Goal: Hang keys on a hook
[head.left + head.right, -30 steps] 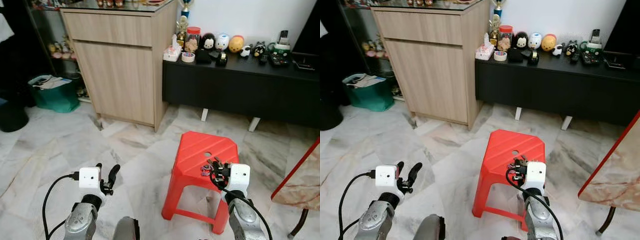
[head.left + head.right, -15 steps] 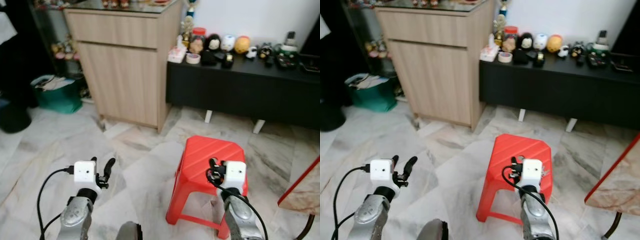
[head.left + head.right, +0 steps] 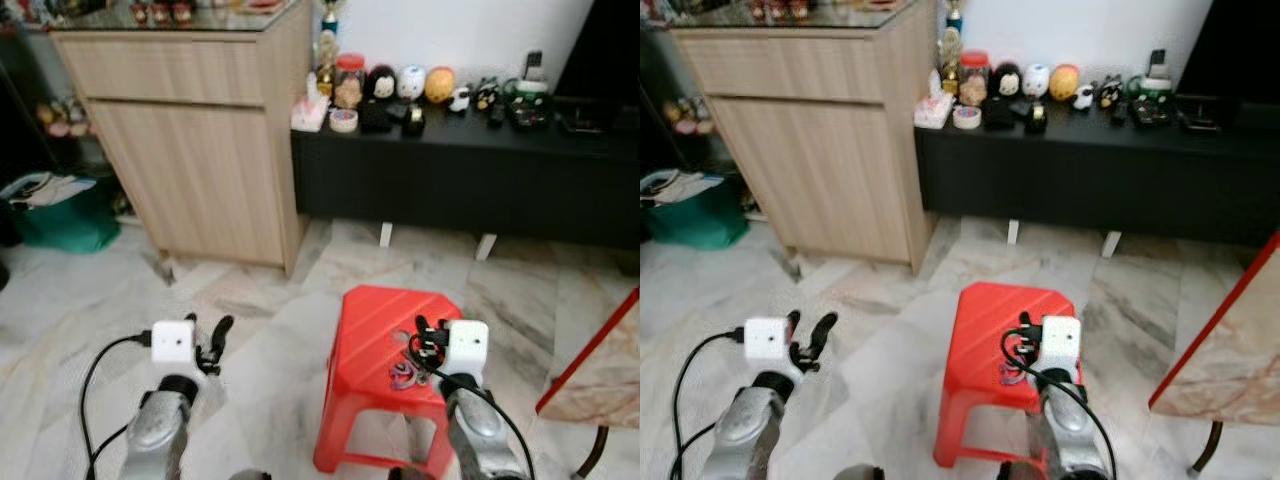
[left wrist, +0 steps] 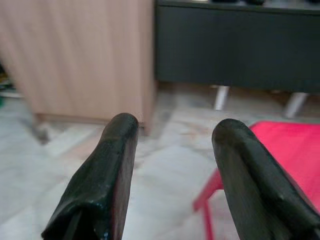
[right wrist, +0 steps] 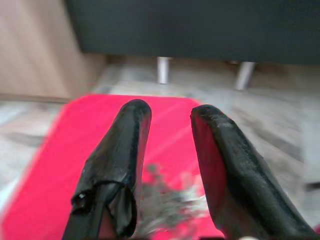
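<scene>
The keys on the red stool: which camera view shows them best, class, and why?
The left eye view: the keys lie on the red stool, just left of the right hand. In the right eye view the arm hides much of them; the right wrist view blurs them.

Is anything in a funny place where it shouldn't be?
Yes: a bunch of keys lies on the seat of the red plastic stool, not on any hook. The right gripper hovers just above them, fingers apart. The left gripper is open over the marble floor.

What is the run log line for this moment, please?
right claw: open, above keys | keys: on red stool | left claw: open, idle
</scene>
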Controlling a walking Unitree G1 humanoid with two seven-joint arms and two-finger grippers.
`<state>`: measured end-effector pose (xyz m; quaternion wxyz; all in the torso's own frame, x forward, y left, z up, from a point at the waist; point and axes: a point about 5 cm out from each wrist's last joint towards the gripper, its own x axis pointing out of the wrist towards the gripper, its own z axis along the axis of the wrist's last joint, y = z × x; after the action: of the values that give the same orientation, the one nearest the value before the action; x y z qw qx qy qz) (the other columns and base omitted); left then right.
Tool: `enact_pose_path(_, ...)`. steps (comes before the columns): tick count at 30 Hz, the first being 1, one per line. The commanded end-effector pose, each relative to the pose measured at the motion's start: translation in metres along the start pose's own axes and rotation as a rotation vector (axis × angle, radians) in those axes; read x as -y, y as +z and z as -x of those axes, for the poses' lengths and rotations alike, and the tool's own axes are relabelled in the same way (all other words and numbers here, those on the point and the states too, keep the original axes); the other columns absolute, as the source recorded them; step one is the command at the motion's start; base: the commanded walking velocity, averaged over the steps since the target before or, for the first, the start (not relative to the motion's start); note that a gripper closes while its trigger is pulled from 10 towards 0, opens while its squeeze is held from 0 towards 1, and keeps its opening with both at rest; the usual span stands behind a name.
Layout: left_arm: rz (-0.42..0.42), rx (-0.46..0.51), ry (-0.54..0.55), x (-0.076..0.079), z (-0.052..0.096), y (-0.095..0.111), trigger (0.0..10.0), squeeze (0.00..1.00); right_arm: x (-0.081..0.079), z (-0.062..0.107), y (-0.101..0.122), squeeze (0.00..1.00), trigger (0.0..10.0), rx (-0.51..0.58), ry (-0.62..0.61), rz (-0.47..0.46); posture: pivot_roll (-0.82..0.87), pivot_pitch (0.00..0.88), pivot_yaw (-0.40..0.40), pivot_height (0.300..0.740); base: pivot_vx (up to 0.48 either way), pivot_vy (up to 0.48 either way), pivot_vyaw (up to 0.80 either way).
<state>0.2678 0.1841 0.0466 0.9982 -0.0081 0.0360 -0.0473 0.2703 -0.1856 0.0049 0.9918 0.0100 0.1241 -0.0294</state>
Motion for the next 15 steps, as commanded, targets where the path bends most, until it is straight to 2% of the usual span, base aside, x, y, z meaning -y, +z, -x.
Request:
enact_pose_path(1,-0.024,-0.008,0.031,-0.0122,0.0023,0.0006,10.0,0.00,-0.0168,-0.0037,0.0071,0.00,10.0,0.042,0.044,-0.012,0.05,0.000,-0.011,0.635,0.319,0.000,0.80)
enact_pose_path(2,-0.024,-0.008,0.031,-0.0119,0.0021,0.0005,10.0,0.00,-0.0170,-0.0034,0.0071,0.00,10.0,0.043,0.044,-0.017,0.04,0.000,-0.011,0.635,0.319,0.000,0.80)
enact_pose_path(4,-0.024,-0.007,0.029,-0.0114,0.0018,0.0007,10.0,0.00,-0.0168,-0.0027,0.0050,0.00,10.0,0.028,0.036,-0.048,0.04,0.000,-0.011,0.635,0.319,0.000,0.00)
enact_pose_path(8,-0.024,-0.003,0.025,-0.0110,0.0013,0.0010,10.0,0.00,-0.0163,-0.0021,0.0027,0.00,10.0,0.017,0.046,-0.039,0.04,0.000,-0.011,0.635,0.296,0.000,0.00)
enact_pose_path(15,-0.024,-0.003,0.016,-0.0100,0.0008,0.0010,10.0,0.00,-0.0162,-0.0015,-0.0020,0.00,10.0,-0.019,0.066,-0.035,0.04,0.000,-0.011,0.635,0.000,0.000,0.00)
